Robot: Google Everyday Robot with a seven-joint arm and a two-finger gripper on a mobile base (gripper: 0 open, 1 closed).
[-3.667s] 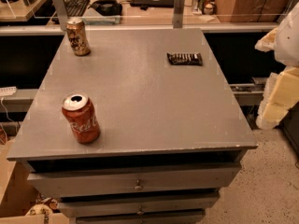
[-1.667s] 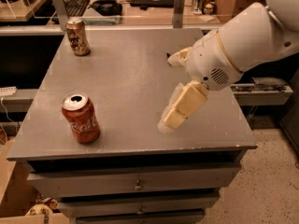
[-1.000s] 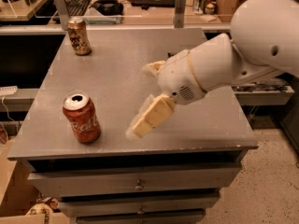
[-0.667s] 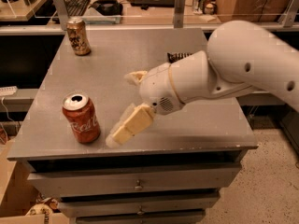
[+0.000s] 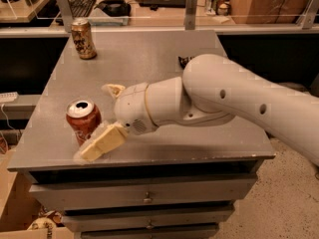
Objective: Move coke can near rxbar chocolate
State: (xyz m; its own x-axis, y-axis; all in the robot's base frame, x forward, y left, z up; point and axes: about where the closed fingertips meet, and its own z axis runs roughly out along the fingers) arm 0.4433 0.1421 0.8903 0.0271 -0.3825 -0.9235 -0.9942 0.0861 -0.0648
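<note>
The red coke can (image 5: 82, 122) stands upright near the front left of the grey table (image 5: 139, 63). My gripper (image 5: 96, 121) is open and low over the table, right beside the can. One cream finger (image 5: 102, 142) lies in front of the can and the other (image 5: 113, 89) behind it, so the can sits at the mouth of the jaws. I cannot tell whether they touch it. The rxbar chocolate (image 5: 184, 60) lies at the back right; only a dark corner shows past my white arm (image 5: 224, 98).
A gold-brown patterned can (image 5: 83, 39) stands at the table's back left corner. The table is a cabinet with drawers (image 5: 144, 199) below. A desk with a keyboard (image 5: 82, 3) and clutter lies behind it. A cardboard box (image 5: 12, 203) sits on the floor at left.
My arm has swung in from the right across the table toward the front left, and the gripper now brackets the coke can. The arm now hides most of the rxbar. The cans have not moved.
</note>
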